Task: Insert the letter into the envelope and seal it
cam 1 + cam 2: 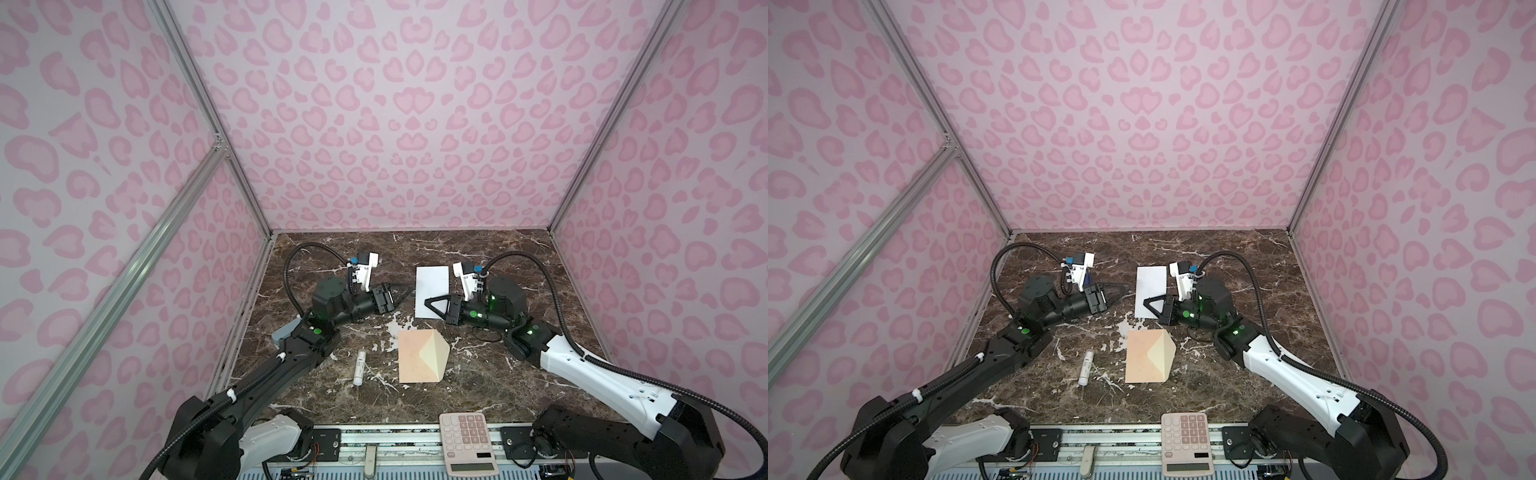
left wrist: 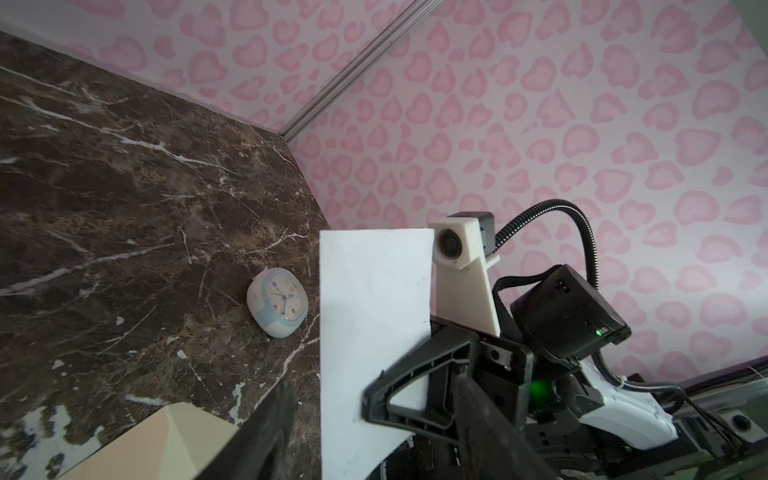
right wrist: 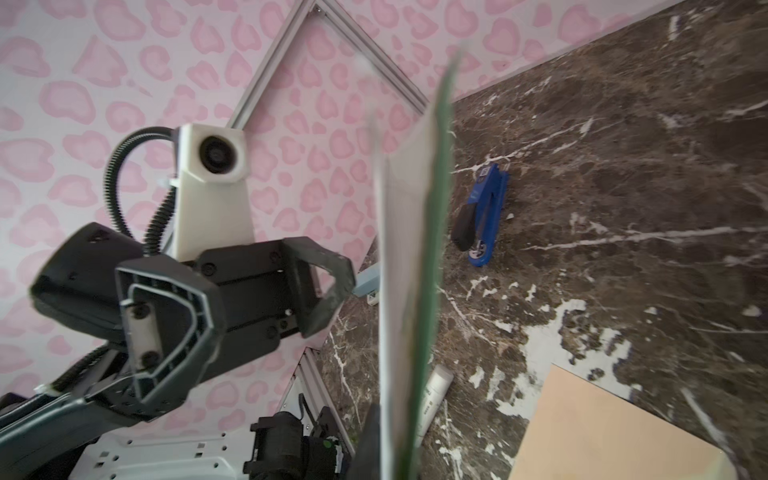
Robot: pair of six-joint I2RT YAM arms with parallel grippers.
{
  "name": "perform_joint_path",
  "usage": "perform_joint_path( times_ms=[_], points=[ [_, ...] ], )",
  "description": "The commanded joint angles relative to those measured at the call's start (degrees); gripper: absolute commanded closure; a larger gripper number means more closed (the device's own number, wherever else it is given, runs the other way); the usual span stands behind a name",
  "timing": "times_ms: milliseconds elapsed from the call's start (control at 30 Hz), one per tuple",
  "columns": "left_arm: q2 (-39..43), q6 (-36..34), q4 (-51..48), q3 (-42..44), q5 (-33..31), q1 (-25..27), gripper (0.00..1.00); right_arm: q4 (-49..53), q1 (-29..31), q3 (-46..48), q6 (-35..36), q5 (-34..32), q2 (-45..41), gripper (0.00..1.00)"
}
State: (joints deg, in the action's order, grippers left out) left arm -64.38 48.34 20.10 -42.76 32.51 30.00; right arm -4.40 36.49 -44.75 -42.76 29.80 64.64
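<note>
Right gripper [image 1: 425,301] clenched on the white letter [image 1: 432,284], holding it raised at far centre; left gripper [image 1: 404,296] stands released just left of it; peach envelope [image 1: 415,357] lies nearer, flap open.

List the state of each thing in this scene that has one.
White rectangular paper letter: held aloft.
Right hand: shut on the letter.
Left hand: open, empty.
Peach paper envelope: lying flat, flap open.
White glue stick: lying on its side.
</note>
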Motion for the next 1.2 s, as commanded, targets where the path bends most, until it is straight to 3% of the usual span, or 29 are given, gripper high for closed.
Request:
perform_joint_path(
  times_ms=[0,133,400,867,1167],
  points=[
    [2.0,-9.9,-20.2,-2.3,-9.7,0.2,0.37,11.2,0.4,0.6,6.3,-8.0,-0.6,1.00],
    [0.5,-13.9,-31.5,-3.6,-17.6,2.7,0.41,14.7,2.4,3.0,6.2,-12.6,0.4,1.00],
    [-7.0,-13.0,-34.1,-1.3,-25.4,9.7,0.52,15.5,7.0,7.6,2.8,-18.0,3.0,1.00],
    [-21.0,-10.7,-30.1,-2.9,-24.5,14.8,0.55,17.3,9.5,10.5,-0.9,-20.3,7.2,1.00],
    [-25.1,-10.3,-28.5,-2.4,-23.0,15.5,0.59,17.1,9.5,11.5,-0.3,-20.7,9.5,1.00]
  ],
)
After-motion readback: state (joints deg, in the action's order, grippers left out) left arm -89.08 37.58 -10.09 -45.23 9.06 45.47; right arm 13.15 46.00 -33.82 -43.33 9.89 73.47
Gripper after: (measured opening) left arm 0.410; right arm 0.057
